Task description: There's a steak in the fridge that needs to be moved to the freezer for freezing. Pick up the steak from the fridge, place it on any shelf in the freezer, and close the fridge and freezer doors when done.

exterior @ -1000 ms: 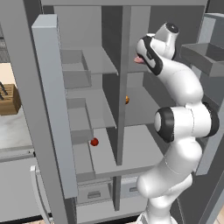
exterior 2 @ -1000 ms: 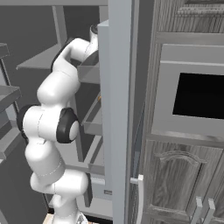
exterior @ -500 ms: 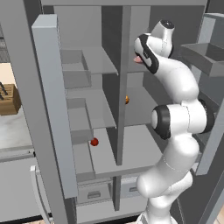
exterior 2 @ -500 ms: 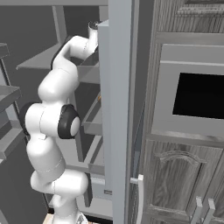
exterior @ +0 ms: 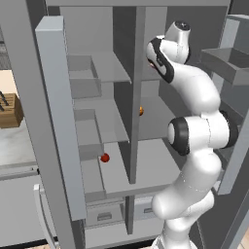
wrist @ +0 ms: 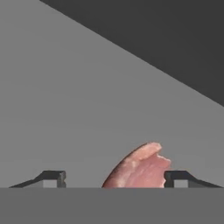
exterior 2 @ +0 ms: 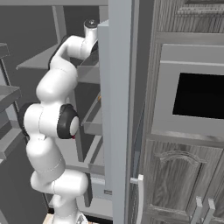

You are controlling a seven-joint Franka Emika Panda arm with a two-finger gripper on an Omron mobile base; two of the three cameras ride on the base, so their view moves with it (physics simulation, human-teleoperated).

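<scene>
Left base view. Tall grey two-door unit, both doors swung open. Near door [exterior: 58,121] stands edge-on at 9 o'clock, a slim pale slab. A vertical divider [exterior: 135,92] splits the interior into two halves. Left half: grey shelves [exterior: 109,68] stepped down toward 7 o'clock, with a small red ball [exterior: 104,157] on a lower one. A small orange ball [exterior: 141,111] sits just right of the divider, near centre. White arm [exterior: 197,141] rises from 5 o'clock; its wrist reaches toward 1 o'clock, into the right half. Drawer [exterior: 104,216] at 6 o'clock. Wooden block [exterior: 9,109] on a counter at 9 o'clock.
</scene>
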